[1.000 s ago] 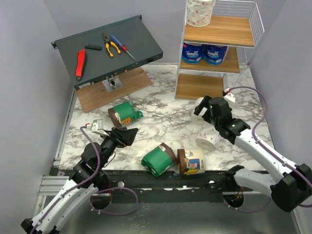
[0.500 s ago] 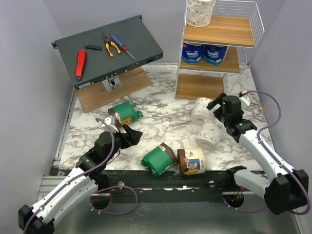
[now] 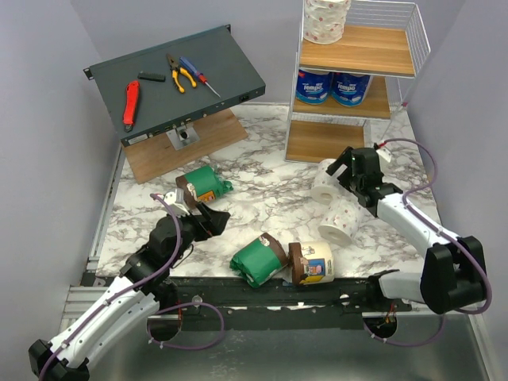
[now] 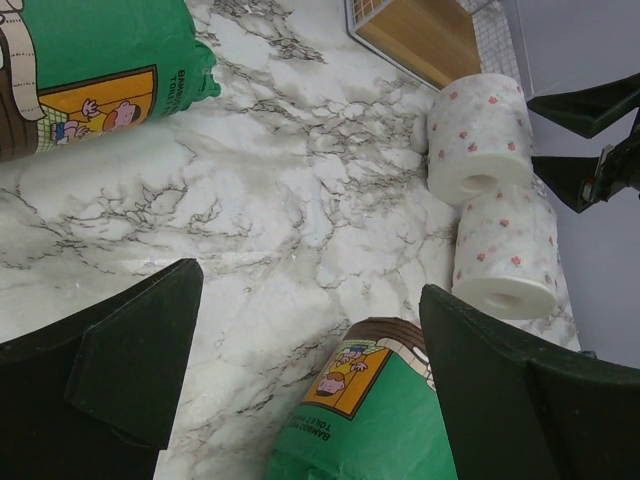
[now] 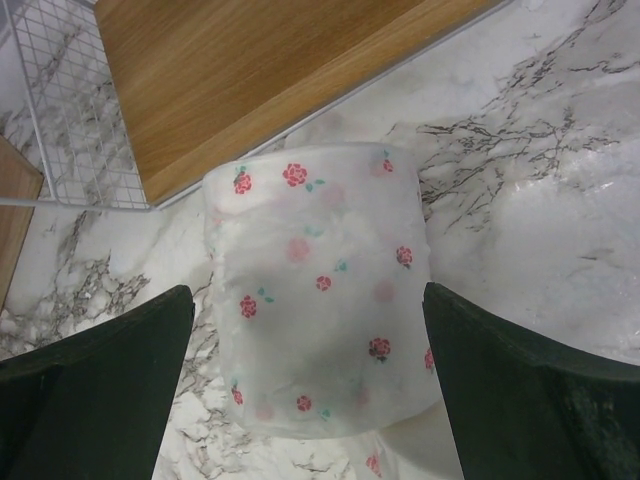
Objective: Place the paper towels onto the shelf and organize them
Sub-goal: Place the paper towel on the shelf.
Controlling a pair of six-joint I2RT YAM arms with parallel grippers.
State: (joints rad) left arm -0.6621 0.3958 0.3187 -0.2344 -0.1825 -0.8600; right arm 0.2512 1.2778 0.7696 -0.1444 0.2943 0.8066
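The right gripper (image 5: 308,295), jaws spread wide, is hovering over a speckled paper towel roll (image 3: 322,186) lying sideways on the counter (image 3: 270,186) just before the shelf (image 3: 317,141), its long axis crossing the jaws' closing line.

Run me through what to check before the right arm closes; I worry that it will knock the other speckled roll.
1. Right end effector open: ok.
2. Target speckled roll centred between its fingers: ok.
3. Fingers apart from the roll's sides: ok, gaps show.
4. Second speckled roll apart from the target: not ok, they look to be touching.
5. Shelf bottom board has room: ok, the visible part is bare.
6. Left end effector out of the way: ok, open over bare counter between two green rolls.
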